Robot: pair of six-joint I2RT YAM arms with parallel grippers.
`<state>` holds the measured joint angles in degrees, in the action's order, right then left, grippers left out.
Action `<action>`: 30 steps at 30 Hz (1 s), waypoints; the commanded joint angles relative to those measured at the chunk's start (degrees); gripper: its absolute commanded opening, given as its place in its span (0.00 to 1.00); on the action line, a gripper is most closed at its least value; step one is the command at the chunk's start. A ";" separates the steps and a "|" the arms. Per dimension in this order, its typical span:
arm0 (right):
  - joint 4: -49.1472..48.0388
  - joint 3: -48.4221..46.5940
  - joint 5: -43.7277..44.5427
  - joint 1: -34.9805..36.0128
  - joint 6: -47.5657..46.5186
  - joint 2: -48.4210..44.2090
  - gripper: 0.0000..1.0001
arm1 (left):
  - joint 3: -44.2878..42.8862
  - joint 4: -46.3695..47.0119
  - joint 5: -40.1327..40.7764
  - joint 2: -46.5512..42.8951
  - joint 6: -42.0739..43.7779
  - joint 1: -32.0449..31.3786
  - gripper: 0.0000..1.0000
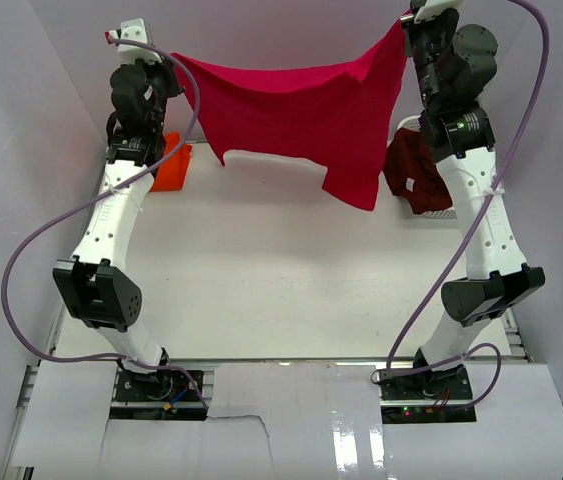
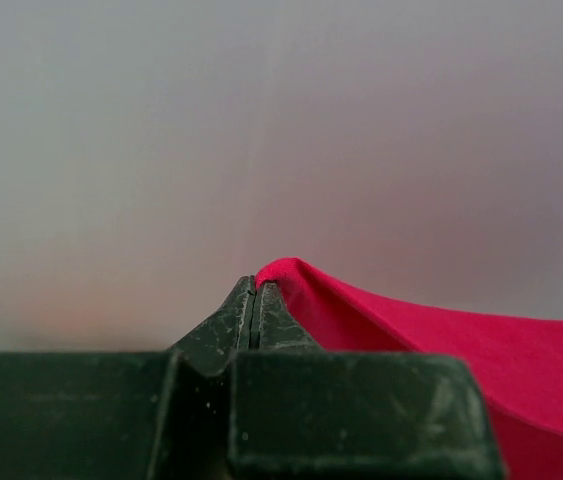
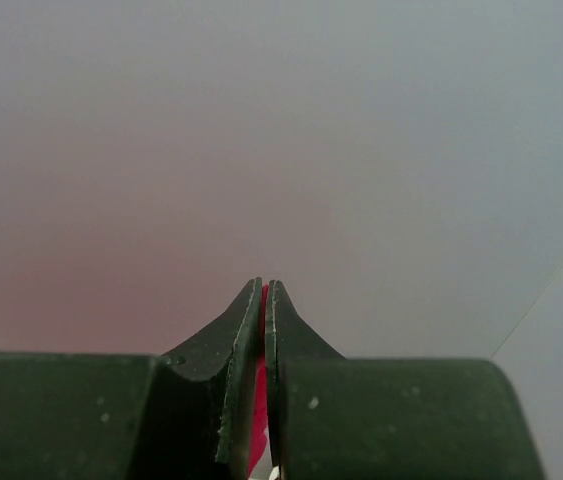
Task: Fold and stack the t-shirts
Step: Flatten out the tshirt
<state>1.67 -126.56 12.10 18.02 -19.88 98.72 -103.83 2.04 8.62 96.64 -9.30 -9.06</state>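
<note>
Overhead, shows a crimson red t-shirt (image 1: 301, 110) hung in the air above the far half of the tabletop (image 1: 291, 290), stretched wide between the two raised arms and sagging in the middle, one lower corner drooping lowest on the right. Shows too, missed from either wrist — a vivid orange t-shirt (image 1: 173, 168) bunched at the far left edge beside the left arm, and a dark maroon t-shirt (image 1: 416, 172) with a small white tag heaped at a white lattice basket (image 1: 446, 213) on the far right. Cannot judge the grip itself from up there. From the left wrist, makes plain the left fingers (image 2: 253, 298) pressed fully together on a fold of the red cloth, peaking at the tips and running off to the right. From the right wrist, likewise finds the right fingers (image 3: 263, 295) closed tight, only a thin sliver of red caught between them. Beyond the tips in both wrist views, just blurred pale wall, tinged faintly pink low down.
</note>
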 commanded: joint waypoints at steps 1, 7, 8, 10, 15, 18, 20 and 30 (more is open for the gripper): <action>-6.94 -2.28 1.70 -0.27 -3.23 -0.89 0.08 | -5.15 0.77 -4.66 -1.72 -0.46 1.67 0.00; -12.74 6.93 1.52 0.17 -4.99 -9.58 0.08 | -1.38 3.14 -5.20 -7.24 2.62 1.76 0.00; -13.36 7.64 2.13 0.69 -7.08 -10.38 0.08 | 0.02 3.40 -5.37 -8.13 2.79 1.85 0.00; -14.67 9.66 5.02 4.72 -12.17 -12.39 0.08 | 1.87 3.84 -5.72 -11.01 2.97 1.59 0.00; -19.78 14.33 7.95 10.63 -18.45 -17.58 0.08 | 7.67 6.74 -5.11 -17.53 4.82 0.19 0.00; -18.20 16.16 7.33 12.11 -17.12 -22.41 0.08 | 10.57 7.01 -5.72 -22.97 4.56 -0.08 0.00; -19.24 21.93 7.50 13.87 -17.82 -28.30 0.08 | 13.64 7.10 -6.07 -28.05 4.38 -0.26 0.00; -13.98 27.50 9.18 21.44 -20.64 -43.69 0.08 | 21.48 4.64 -8.53 -45.91 5.26 -0.78 0.00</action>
<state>-11.73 -99.11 19.81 39.13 -39.35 56.82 -83.07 6.90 1.85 53.39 -4.91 -9.67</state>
